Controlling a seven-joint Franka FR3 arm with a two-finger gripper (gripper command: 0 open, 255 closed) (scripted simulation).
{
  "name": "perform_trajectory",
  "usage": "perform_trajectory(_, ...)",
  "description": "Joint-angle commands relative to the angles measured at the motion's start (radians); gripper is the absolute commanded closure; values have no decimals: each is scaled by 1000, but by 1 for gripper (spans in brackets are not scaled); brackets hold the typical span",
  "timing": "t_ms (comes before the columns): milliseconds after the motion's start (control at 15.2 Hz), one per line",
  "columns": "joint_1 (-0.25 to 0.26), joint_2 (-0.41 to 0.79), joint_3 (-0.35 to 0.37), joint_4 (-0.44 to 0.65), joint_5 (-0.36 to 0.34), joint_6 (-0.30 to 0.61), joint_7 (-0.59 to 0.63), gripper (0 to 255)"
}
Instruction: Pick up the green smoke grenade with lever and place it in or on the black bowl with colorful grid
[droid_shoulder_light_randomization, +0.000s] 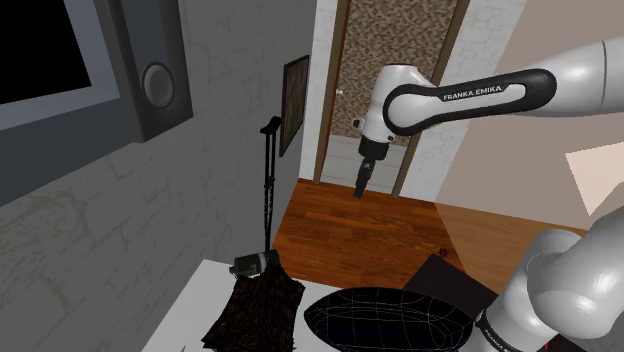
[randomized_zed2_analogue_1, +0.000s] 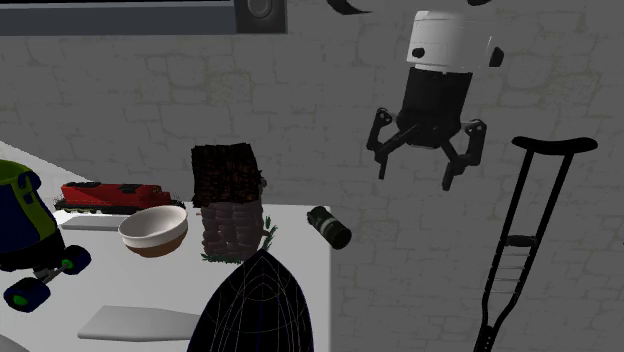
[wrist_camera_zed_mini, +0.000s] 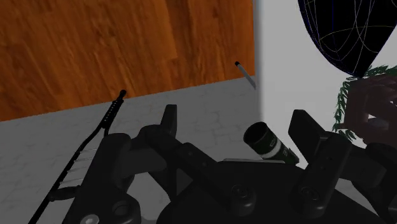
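Note:
The dark green smoke grenade (randomized_zed2_analogue_1: 329, 226) lies on its side at the edge of the white table (randomized_zed2_analogue_1: 300, 250), also seen at the table corner (droid_shoulder_light_randomization: 255, 264). The black bowl with a thin colourful grid (randomized_zed2_analogue_1: 255, 305) stands on the table nearer the stand (droid_shoulder_light_randomization: 385, 320). My gripper (randomized_zed2_analogue_1: 425, 165) hangs open and empty well above the grenade, out past the table edge. In the wrist view the grenade (wrist_camera_zed_mini: 270, 143) lies far below, closer to one finger (wrist_camera_zed_mini: 304, 127) than to the other, and the bowl's rim (wrist_camera_zed_mini: 347, 32) shows beyond it.
A small dark-roofed model house (randomized_zed2_analogue_1: 228, 200) stands beside the grenade and bowl. A tan bowl (randomized_zed2_analogue_1: 153, 230), a red toy train (randomized_zed2_analogue_1: 105, 195) and a green and blue toy (randomized_zed2_analogue_1: 20, 220) sit further along the table. A black crutch (randomized_zed2_analogue_1: 520, 240) leans by the wall. Wooden floor (droid_shoulder_light_randomization: 370, 230) lies below.

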Motion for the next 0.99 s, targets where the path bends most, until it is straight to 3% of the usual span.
perform_trajectory(0,18,74,4,30,13,39,-43,0)
perform_trajectory(924,104,557,82,328,72,188,-303,0)
